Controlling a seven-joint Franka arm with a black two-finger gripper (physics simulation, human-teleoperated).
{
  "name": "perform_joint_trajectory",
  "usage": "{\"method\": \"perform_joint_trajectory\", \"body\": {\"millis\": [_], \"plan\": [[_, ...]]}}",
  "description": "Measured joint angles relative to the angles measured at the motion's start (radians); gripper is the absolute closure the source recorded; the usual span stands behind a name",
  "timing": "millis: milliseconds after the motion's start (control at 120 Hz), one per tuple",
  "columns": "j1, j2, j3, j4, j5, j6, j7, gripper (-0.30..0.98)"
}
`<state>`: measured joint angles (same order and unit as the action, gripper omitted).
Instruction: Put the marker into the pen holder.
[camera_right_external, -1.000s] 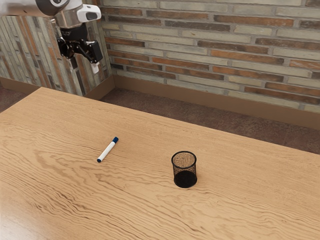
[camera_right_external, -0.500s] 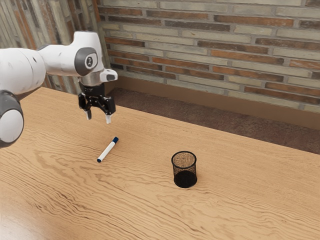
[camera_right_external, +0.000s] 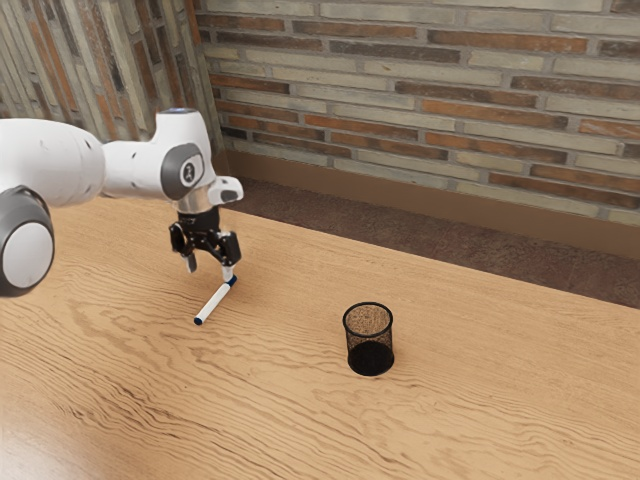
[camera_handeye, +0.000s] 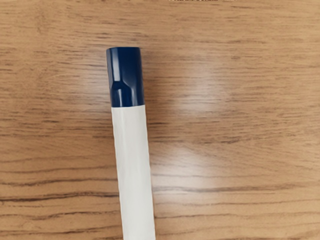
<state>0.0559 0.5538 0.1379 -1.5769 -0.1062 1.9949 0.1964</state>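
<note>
In the exterior view my black gripper (camera_right_external: 209, 267) hangs low over the table, open, its two fingertips well apart. The white marker (camera_right_external: 214, 303) with dark blue ends lies flat on the wood; one fingertip overlaps its capped end in this view, and I cannot tell whether they touch. Seen from the wrist, the marker (camera_handeye: 134, 165) is large and close under my hand, blue cap pointing away from the lower edge. The black mesh pen holder (camera_right_external: 370, 341) stands upright toward the exterior view's right, apart from marker and gripper.
The wooden table (camera_right_external: 270, 420) stretches under everything. Its far edge runs behind the marker and pen holder, with a brick wall (camera_right_external: 430, 90) beyond. White arm links (camera_right_external: 60, 165) reach in from the exterior view's left.
From the upper left of the exterior view, my hand has come over the table and then down close above the marker. Marker and pen holder have stayed where they were.
</note>
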Motion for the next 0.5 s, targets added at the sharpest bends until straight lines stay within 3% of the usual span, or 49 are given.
{"method": "perform_joint_trajectory", "body": {"millis": [133, 275, 383, 500], "plan": [[-0.011, -0.011, 0.002, -0.014, 0.002, 0.022, 0.026, 0.02], [-0.110, 0.004, 0.087, -0.024, 0.004, 0.052, 0.032, 0.02], [-0.119, 0.022, 0.097, -0.022, 0.039, 0.068, 0.027, 0.02], [-0.116, 0.040, 0.101, -0.025, 0.030, 0.087, 0.036, 0.02]]}}
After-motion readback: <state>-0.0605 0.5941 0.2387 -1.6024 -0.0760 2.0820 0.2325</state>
